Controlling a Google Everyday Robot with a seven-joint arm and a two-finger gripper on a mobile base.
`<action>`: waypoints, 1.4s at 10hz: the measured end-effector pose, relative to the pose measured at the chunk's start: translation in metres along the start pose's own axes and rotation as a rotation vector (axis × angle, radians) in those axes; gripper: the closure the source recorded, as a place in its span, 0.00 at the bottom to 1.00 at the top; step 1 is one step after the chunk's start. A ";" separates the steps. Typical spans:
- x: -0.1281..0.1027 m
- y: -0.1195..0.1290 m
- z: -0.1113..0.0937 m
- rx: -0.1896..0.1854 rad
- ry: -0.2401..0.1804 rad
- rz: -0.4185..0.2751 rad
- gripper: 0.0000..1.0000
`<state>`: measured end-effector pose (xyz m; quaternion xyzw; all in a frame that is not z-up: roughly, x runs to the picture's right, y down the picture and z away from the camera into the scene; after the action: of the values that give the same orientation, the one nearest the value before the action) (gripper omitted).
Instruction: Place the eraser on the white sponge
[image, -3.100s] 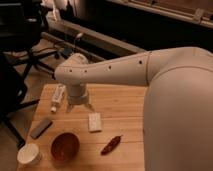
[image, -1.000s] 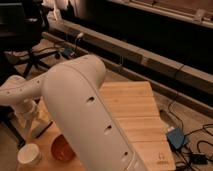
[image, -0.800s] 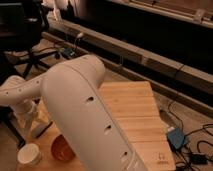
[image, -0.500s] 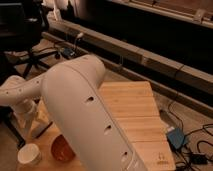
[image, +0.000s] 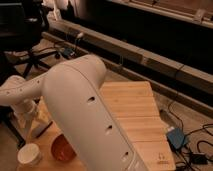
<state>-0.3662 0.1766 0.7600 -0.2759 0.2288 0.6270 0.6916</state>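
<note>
My gripper (image: 29, 120) hangs at the table's left edge, below the white wrist, low over the wood. A dark thin bar, the eraser (image: 44, 129), shows just to the right of the gripper, lying on the table; whether the gripper touches it I cannot tell. The white sponge is hidden behind my large white arm (image: 85, 110), which fills the middle of the view.
A red bowl (image: 62, 148) and a round white cup (image: 29, 155) stand at the table's front left. The wooden table (image: 135, 115) shows bare to the right of the arm. An office chair (image: 30, 40) stands behind on the left, and cables and a blue box (image: 176, 137) lie on the floor to the right.
Since 3.1 s ago the arm has swung from farther right over the table across the view to the left edge, hiding the sponge and chili. Over the last second nothing has moved.
</note>
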 end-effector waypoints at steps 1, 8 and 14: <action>-0.007 -0.005 -0.004 -0.012 -0.012 -0.010 0.26; -0.026 -0.014 0.006 -0.109 0.087 -0.051 0.26; -0.044 -0.010 0.047 -0.082 0.141 -0.025 0.26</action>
<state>-0.3624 0.1751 0.8247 -0.3504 0.2477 0.6063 0.6696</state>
